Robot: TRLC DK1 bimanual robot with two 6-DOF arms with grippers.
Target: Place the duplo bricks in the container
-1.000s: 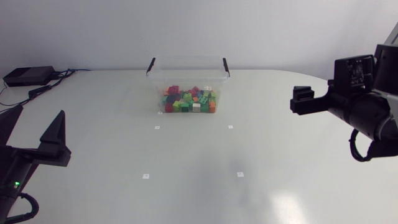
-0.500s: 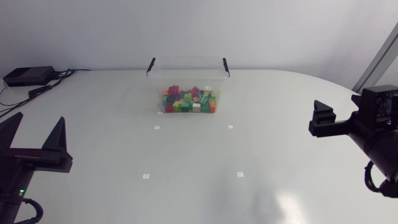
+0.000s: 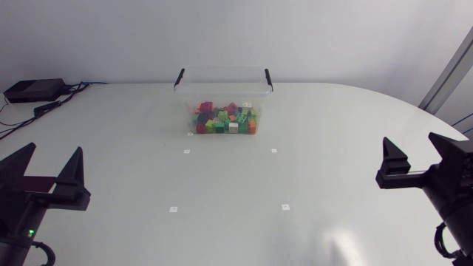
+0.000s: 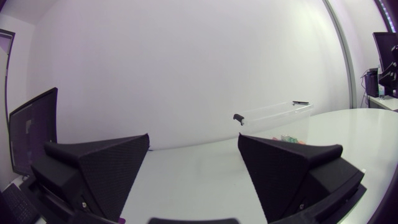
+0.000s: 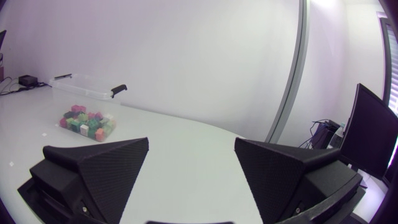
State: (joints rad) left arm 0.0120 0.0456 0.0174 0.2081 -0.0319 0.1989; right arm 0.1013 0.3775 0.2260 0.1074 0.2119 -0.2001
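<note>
A clear plastic container [image 3: 223, 80] with black clip handles stands at the back middle of the table, holding several coloured duplo bricks [image 3: 225, 118]. It also shows far ahead of each wrist camera: container [image 4: 277, 113], bricks [image 5: 87, 120]. My left gripper [image 3: 49, 171] is raised at the table's left side, open and empty. My right gripper [image 3: 420, 151] is raised at the right side, also open and empty. Both are far from the container. From the wrist cameras, my left gripper [image 4: 194, 153] and right gripper [image 5: 191, 155] have nothing between their fingers.
A black box [image 3: 33, 89] with cables lies at the back left corner. Small white markers [image 3: 186, 151] dot the tabletop in front of the container.
Both arms have drawn back and down toward the table's sides, the right one much further. Both grippers stayed open. The container and bricks have not moved.
</note>
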